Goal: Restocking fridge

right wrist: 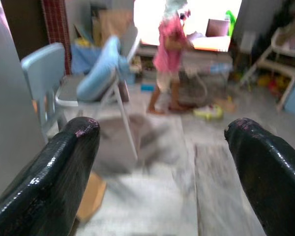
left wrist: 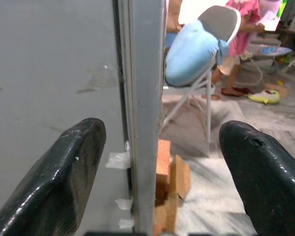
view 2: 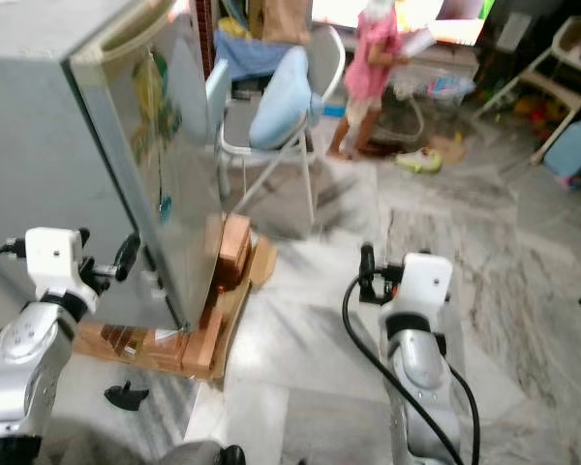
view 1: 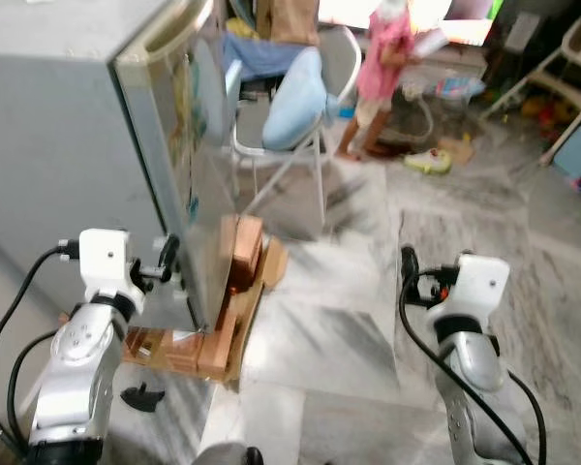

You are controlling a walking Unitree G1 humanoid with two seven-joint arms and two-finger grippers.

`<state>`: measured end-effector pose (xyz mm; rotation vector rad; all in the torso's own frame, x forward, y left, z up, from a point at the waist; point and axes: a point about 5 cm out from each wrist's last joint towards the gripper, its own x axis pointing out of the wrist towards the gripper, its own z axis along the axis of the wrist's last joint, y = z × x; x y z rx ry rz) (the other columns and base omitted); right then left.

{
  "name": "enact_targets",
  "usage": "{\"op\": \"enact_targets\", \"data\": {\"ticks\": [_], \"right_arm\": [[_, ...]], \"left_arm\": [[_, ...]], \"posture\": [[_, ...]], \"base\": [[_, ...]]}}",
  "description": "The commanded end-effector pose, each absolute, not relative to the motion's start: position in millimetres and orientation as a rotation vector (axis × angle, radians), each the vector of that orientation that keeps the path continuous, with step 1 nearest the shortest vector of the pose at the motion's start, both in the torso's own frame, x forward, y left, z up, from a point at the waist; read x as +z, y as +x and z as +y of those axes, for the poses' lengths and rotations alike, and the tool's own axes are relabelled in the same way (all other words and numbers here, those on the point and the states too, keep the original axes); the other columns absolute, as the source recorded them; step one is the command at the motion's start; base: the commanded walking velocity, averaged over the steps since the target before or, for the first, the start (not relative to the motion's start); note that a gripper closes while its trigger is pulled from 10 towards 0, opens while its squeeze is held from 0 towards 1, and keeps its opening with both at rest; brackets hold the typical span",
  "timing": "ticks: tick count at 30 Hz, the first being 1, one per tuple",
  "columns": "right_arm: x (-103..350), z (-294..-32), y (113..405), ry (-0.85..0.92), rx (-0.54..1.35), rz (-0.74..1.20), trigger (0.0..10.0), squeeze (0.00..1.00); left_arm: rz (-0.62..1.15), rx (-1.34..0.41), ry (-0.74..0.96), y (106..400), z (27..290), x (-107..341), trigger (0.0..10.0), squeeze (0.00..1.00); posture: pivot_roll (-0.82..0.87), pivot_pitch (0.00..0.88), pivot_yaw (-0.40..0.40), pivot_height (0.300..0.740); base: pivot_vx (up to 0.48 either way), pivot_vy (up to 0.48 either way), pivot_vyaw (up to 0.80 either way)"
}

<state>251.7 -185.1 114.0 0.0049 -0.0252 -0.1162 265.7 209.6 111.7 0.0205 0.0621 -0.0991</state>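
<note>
While no writing readable, left fingers wide, short of fridge door edge; right fingers wide, empty.

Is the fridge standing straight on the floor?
No: the fridge is raised on a wooden stand made of stacked blocks, which shows under its front corner above the marble floor.

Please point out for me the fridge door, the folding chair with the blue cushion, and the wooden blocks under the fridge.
fridge door point(view 1: 189, 184), left eye view, on its shiny front face.
folding chair point(view 1: 341, 50), left eye view, on the grey backrest.
blue cushion point(view 1: 295, 97), left eye view, on its middle.
wooden blocks point(view 1: 240, 254), left eye view, on the upper block.
</note>
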Motion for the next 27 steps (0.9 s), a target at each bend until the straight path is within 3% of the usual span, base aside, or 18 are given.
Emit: {"op": "enact_targets", "data": {"ticks": [1,16,27], "right_arm": [[106.4,-187.4,246.7,0.008,-0.131,0.011,10.0,0.00],[107.2,-185.8,248.0,0.007,-0.129,0.008,10.0,0.00],[108.6,-185.0,248.5,-0.001,-0.120,0.004,10.0,0.00]], "left_arm": [[0.051,-0.125,0.029,264.8,207.5,114.1,10.0,0.00],[0.046,-0.148,0.029,263.5,203.6,113.6,10.0,0.00],[0.050,-0.149,0.023,261.1,203.0,112.3,10.0,0.00]], "posture": [[-0.03,0.019,-0.029,0.740],[-0.03,0.019,-0.026,0.740],[-0.02,0.022,-0.031,0.740]], "base": [[0.292,-0.356,0.00],[0.297,-0.371,0.00],[0.144,0.000,0.00]]}}
